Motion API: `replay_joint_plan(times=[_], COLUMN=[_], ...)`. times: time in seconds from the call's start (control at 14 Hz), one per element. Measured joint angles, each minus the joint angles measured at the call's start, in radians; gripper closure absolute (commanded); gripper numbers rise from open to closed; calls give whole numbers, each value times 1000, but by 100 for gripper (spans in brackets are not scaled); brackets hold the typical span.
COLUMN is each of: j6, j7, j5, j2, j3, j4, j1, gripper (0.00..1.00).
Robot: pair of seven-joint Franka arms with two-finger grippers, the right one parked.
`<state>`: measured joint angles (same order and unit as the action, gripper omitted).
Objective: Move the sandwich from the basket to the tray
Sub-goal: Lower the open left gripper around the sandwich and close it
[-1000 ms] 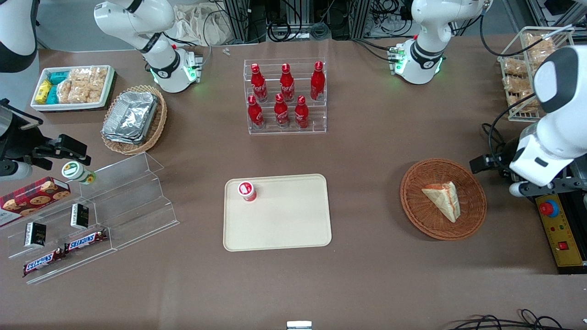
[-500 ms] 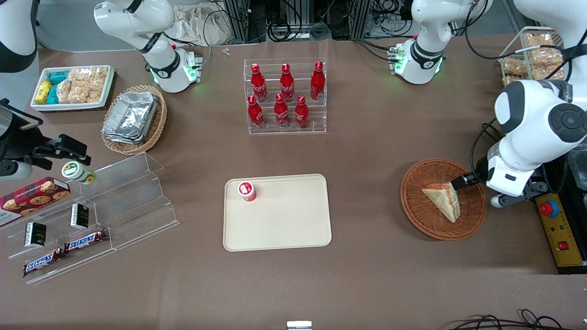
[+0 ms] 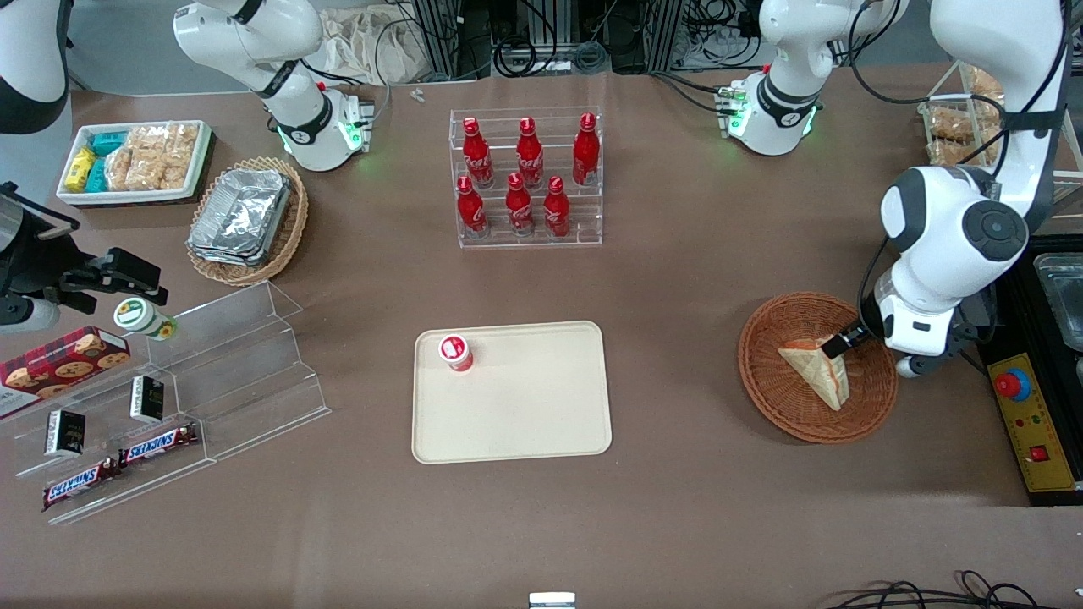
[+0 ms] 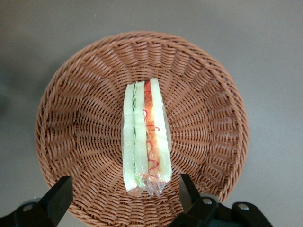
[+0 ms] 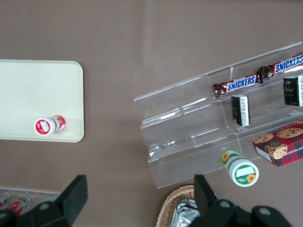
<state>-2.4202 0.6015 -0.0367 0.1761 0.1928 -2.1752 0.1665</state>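
The sandwich (image 3: 819, 370), a wrapped white-bread wedge with red and green filling stripes, lies in the round reddish-brown wicker basket (image 3: 770, 397). My left gripper (image 3: 854, 351) hovers open over the basket, above the sandwich's end that is farther from the front camera. In the left wrist view the sandwich (image 4: 144, 137) lies in the basket (image 4: 71, 109), its end reaching between the black fingertips (image 4: 59, 196) of the open gripper (image 4: 124, 196) without touching them. The cream tray (image 3: 525, 414) lies at mid-table, also in the right wrist view (image 5: 28, 94).
A small red-lidded cup (image 3: 454, 352) stands on the tray's corner. A clear rack of red bottles (image 3: 526, 178) stands farther from the front camera. A clear stepped shelf (image 3: 220, 372) with snacks and an oval basket of foil trays (image 3: 245, 220) lie toward the parked arm's end. A control box (image 3: 1036, 427) sits beside the basket.
My left arm has lowered, and the gripper has come down over the basket above the sandwich. The sandwich has not moved.
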Motion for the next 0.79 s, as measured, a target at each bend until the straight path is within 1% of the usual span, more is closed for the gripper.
replay_joint_plan(times=[0.79], j6=[-117], j7=[73], j5=[0], j2=[120], j3=[0], j4=[-3], j1=[-2], gripper=[0])
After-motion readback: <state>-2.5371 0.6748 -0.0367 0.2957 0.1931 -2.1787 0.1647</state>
